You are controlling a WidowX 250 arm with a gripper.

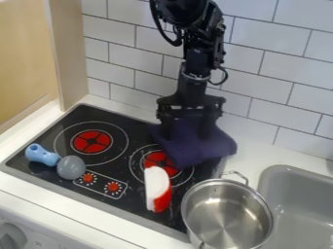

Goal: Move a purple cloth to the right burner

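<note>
Nearest, the steel pot (228, 211) sits at the right front of the stovetop (133, 125), so the gripper is best kept clear of its rim and of its raised back handle. Just beyond, the red-and-white toy (158, 189) lies with its far end on the right burner (158, 158); a low sweep of the gripper could catch it, and a straight rise would likely serve better. The purple cloth (198, 145) is bunched behind and to the right of that burner, covering part of its far edge and spilling over the stovetop's border onto the counter (250, 146). Its long axis seems to slant from the back left toward the near right, a rounded end over the counter and a drooping corner toward the burner, though the folds blur its direction. Farthest, the black gripper (187, 131) points down into the cloth, its fingers well apart with fabric between them; whether they press on it cannot be told. The step in hand looks like releasing the cloth: holding the fingers open, leaving it where it lies, partly over the burner, then rising clear of the folds.
</note>
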